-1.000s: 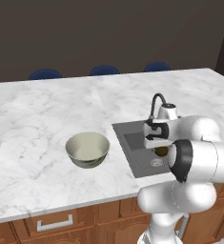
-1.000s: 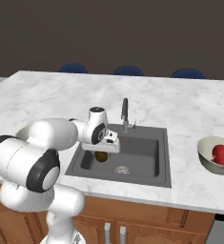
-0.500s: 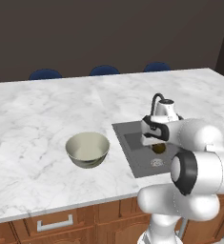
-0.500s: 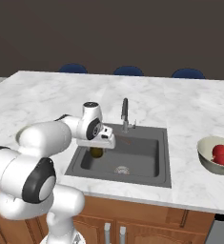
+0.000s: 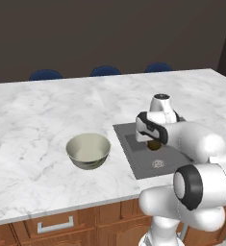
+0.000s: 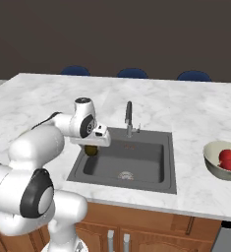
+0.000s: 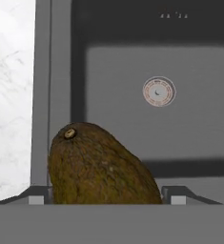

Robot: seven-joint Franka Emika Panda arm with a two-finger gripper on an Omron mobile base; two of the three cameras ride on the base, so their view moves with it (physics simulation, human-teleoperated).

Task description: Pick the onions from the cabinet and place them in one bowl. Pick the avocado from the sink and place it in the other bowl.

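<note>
The dark olive-brown avocado sits between my gripper's fingertips, and the gripper is shut on it. It hangs over the left part of the dark grey sink. The avocado shows just under the hand near the basin's left wall, and again as the avocado in the left base view. An empty cream bowl stands on the counter left of the sink. The other bowl, right of the sink, holds the red onions. The cabinet is below the counter.
A slim dark faucet rises behind the basin, and a round drain lies in its floor. The white marble counter spreads wide to the left. Blue chair backs line its far edge. Drawer fronts lie below the front edge.
The hand has carried the avocado a little up and toward the sink's left side. The bowls and onions have stayed put.
</note>
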